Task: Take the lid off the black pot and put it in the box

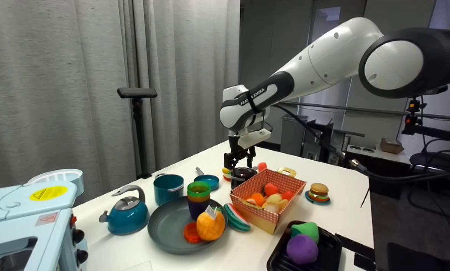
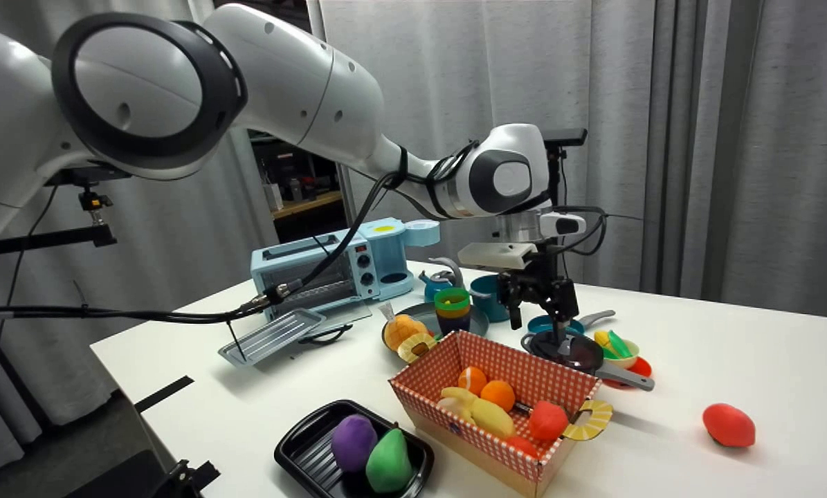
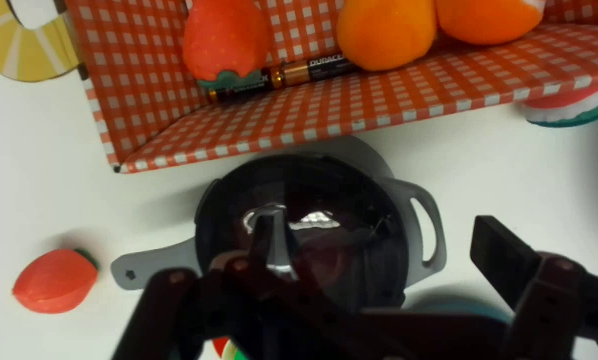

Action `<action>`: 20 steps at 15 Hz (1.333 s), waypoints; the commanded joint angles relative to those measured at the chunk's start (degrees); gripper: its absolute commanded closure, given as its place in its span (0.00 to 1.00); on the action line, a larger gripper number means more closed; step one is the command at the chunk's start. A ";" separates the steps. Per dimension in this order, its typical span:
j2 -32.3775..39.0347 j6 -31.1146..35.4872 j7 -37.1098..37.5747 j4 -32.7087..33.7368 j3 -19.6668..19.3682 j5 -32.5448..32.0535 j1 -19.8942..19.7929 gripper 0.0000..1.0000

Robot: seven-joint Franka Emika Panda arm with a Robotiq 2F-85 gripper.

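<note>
"Curtains [image 1: 48,94] hung behind the table [image 1: 349,210]. What showed?"

"In an exterior view alone, a burger [image 1: 318,191]; cups [image 1: 199,199] stood on the plate [image 1: 164,229], the pot [image 1: 237,183] beside the box [image 1: 260,220]."

"And?"

"In an exterior view, a silver tray [image 2: 275,337]; the black tray [image 2: 326,469] held purple and green toys [image 2: 354,443]."

"Wrist view?"

"Batteries [image 3: 293,74] and a strawberry [image 3: 226,40] lay in the box. The lid [image 3: 339,200] sat on the pot; the gripper [image 3: 375,232] was spread, one finger [image 3: 262,245] over the lid."

The lid [image 3: 336,240] looks glossy, the box [image 3: 304,116] papery, the curtain [image 1: 40,94] matt cloth.
</note>
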 commanded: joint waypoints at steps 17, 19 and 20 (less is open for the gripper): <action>8.88 -9.85 -17.03 15.56 4.51 6.90 -8.35 0.00; 9.79 -9.87 -16.47 15.98 5.02 7.96 -8.10 0.00; 9.55 -9.44 -16.11 15.54 5.36 8.41 -7.95 0.00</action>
